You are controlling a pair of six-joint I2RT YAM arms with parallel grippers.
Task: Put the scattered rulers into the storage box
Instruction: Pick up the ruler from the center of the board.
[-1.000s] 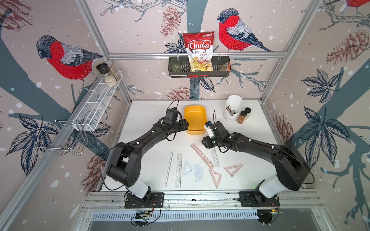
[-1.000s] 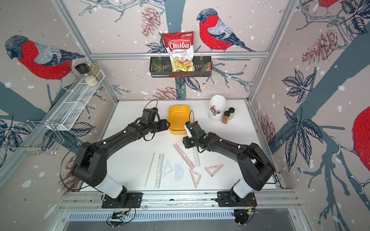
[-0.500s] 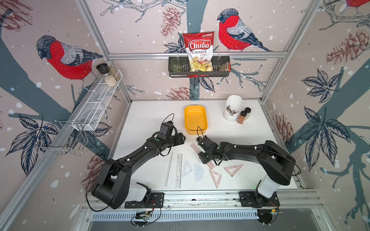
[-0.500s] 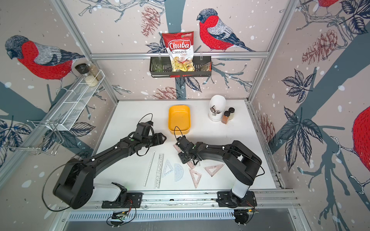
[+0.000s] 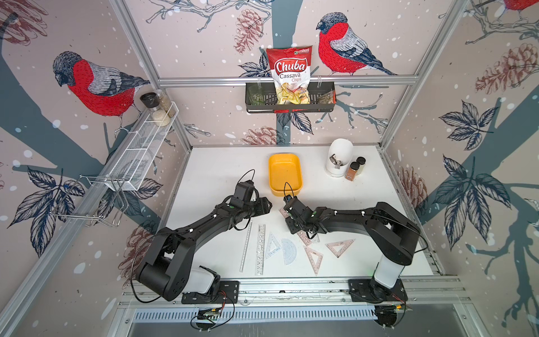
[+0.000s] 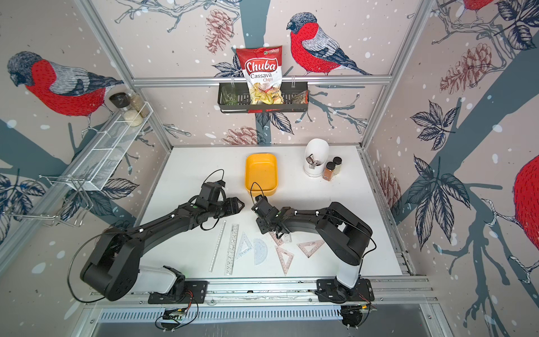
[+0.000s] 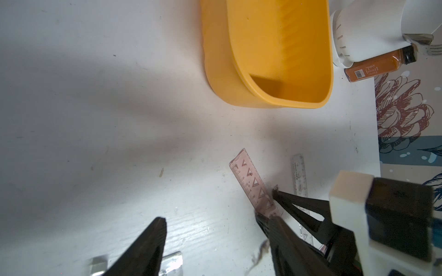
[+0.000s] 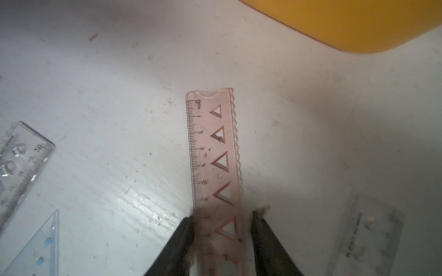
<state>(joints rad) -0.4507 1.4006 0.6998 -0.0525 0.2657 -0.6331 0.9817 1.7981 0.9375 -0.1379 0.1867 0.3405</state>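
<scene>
right jaws: right gripper (image 8: 222, 217) is down at the surface (image 5: 221, 175), straddling the pink stencil ruler (image 8: 212, 148) across its width. One jaw is at an edge, with a sliver of gap at the other. Not clamped.
left jaws: left gripper (image 5: 268, 205) is wide apart, empty, hanging near the storage box (image 5: 284, 172).
ruler: flat on the surface, near the box's near end.
box: looks empty.
rest: clear straight ruler (image 5: 246, 248), clear stencil ruler (image 5: 260, 249), blue triangle (image 5: 273, 246), protractor (image 5: 288, 251) and pink triangles (image 5: 314, 258) all lie nearer the bases. Short clear ruler (image 8: 368, 236) is just beside the pink one.
risk 1: thin plastic gripped by its edges only, so it may bow and pop out, or the jaws ride over it.
risk 2: uneven contact could skid it into the short clear ruler.
risk 3: it looks about box-length, so an askew drop would bridge the rim.
risk 4: the left gripper sits near the carry path, so the arms could clash.
</scene>
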